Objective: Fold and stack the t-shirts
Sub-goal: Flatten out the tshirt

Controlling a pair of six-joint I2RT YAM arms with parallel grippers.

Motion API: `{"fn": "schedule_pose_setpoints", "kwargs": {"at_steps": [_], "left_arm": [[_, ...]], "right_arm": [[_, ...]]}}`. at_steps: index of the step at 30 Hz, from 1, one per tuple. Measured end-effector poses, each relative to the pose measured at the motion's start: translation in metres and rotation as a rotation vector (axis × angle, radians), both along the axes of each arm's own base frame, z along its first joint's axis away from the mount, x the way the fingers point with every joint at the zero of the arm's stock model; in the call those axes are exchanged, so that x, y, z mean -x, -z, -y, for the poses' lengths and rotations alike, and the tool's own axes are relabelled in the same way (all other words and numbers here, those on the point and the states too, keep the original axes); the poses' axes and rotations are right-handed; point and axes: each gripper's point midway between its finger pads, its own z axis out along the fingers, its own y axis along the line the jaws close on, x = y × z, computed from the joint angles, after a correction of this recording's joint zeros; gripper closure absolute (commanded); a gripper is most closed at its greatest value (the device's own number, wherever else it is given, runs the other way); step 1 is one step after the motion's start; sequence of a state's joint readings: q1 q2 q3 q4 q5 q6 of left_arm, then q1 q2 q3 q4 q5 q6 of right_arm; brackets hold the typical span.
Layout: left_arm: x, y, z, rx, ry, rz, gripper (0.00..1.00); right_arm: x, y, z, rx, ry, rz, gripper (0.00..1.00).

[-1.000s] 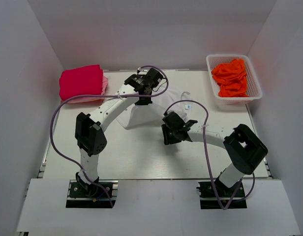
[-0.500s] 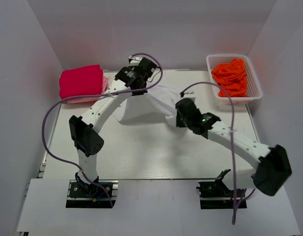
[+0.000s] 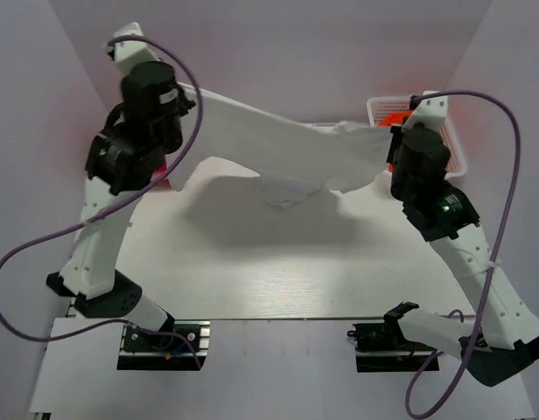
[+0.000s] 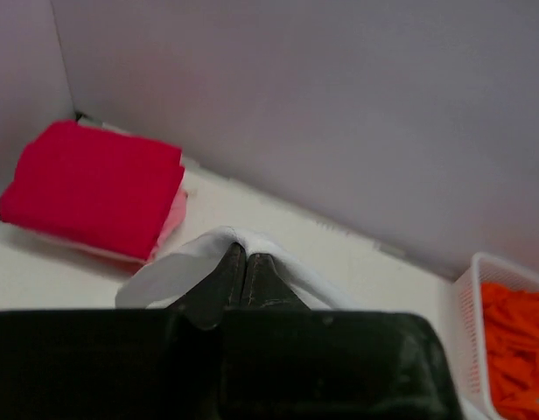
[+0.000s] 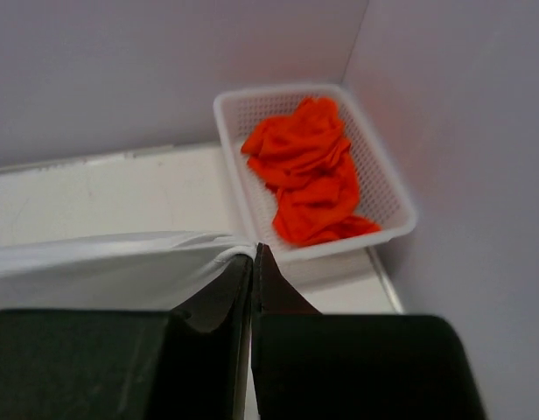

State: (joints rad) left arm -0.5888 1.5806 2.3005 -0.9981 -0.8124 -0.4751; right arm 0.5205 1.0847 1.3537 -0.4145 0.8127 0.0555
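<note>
White t-shirt (image 3: 278, 144) hangs stretched above the table (image 3: 252, 271) between my left gripper (image 4: 244, 254) and right gripper (image 5: 254, 254), both pinched tight on its cloth; my wrist views and the top view show that grip.

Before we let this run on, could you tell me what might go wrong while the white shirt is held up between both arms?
1. The left gripper and right gripper each pinch only a small fold of the white t-shirt, stretched in the air; it may slip out.
2. Its right end hangs close to the basket and could snag there when lowered.
3. The sagging cloth could brush the folded crimson shirt at the left.
</note>
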Motion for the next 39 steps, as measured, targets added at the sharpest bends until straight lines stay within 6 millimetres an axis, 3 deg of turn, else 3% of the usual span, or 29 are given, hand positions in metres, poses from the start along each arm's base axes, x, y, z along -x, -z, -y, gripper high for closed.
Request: {"fn": "schedule_pose_setpoints", "kwargs": {"at_steps": [5, 9, 15, 21, 26, 30, 32, 35, 37, 39], "left_arm": [[0.045, -0.068, -0.032, 0.053, 0.004, 0.203, 1.00], [0.079, -0.101, -0.044, 0.089, 0.072, 0.321, 1.00], [0.131, -0.135, -0.044, 0.130, 0.268, 0.464, 1.00], [0.186, -0.160, -0.038, 0.175, 0.477, 0.593, 1.00], [0.220, -0.166, -0.033, 0.215, 0.608, 0.645, 1.00], [0.225, -0.162, -0.030, 0.242, 0.638, 0.640, 1.00], [0.218, -0.154, -0.026, 0.248, 0.633, 0.613, 1.00], [0.192, -0.128, -0.015, 0.247, 0.605, 0.530, 1.00], [0.168, -0.101, -0.005, 0.245, 0.573, 0.453, 1.00], [0.137, -0.061, 0.005, 0.242, 0.506, 0.342, 1.00]], "right_arm": [[0.012, -0.091, 0.016, 0.065, -0.009, 0.198, 1.00], [0.036, -0.158, 0.025, 0.070, -0.048, 0.353, 1.00], [0.097, -0.242, 0.037, 0.061, -0.163, 0.575, 1.00], [0.168, -0.296, 0.053, 0.071, -0.265, 0.780, 1.00], [0.207, -0.313, 0.060, 0.087, -0.316, 0.883, 1.00], [0.211, -0.310, 0.056, 0.102, -0.349, 0.893, 1.00], [0.201, -0.302, 0.051, 0.107, -0.350, 0.876, 1.00], [0.170, -0.279, 0.040, 0.123, -0.328, 0.820, 1.00], [0.138, -0.252, 0.029, 0.138, -0.312, 0.741, 1.00], [0.101, -0.218, 0.015, 0.158, -0.295, 0.646, 1.00]]}}
